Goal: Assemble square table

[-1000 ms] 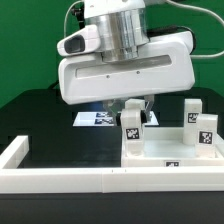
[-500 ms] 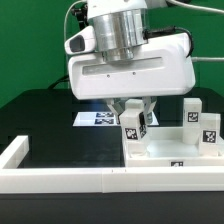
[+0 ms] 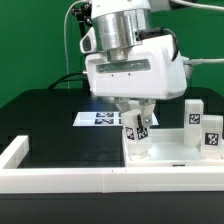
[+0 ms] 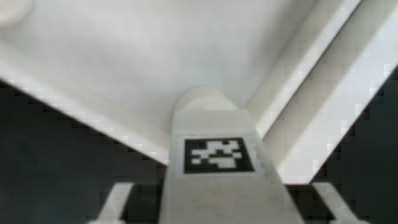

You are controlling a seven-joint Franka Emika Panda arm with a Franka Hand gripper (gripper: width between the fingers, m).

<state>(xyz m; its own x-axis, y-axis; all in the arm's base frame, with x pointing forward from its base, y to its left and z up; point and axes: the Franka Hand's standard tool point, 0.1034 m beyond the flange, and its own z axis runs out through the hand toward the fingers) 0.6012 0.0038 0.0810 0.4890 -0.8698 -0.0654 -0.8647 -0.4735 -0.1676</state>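
My gripper (image 3: 137,112) hangs over the near corner of the white square tabletop (image 3: 172,152), on the exterior view's left side of it. It is shut on a white tagged leg (image 3: 135,134) that stands upright on that corner. Two more legs (image 3: 192,115) (image 3: 210,137) stand upright on the tabletop's far side, toward the exterior view's right. In the wrist view the held leg (image 4: 217,150) shows its tag between my gripper's (image 4: 217,200) two fingers (image 4: 121,200), with the tabletop (image 4: 143,50) beyond it.
The marker board (image 3: 98,118) lies flat on the black surface behind the tabletop. A long white rail (image 3: 60,181) runs along the front edge, with a short return at the exterior view's left (image 3: 12,152).
The wrist has turned about its upright axis, swinging the hand's broad white body toward the exterior view's right. The leg has stayed on the same corner, in my grip.
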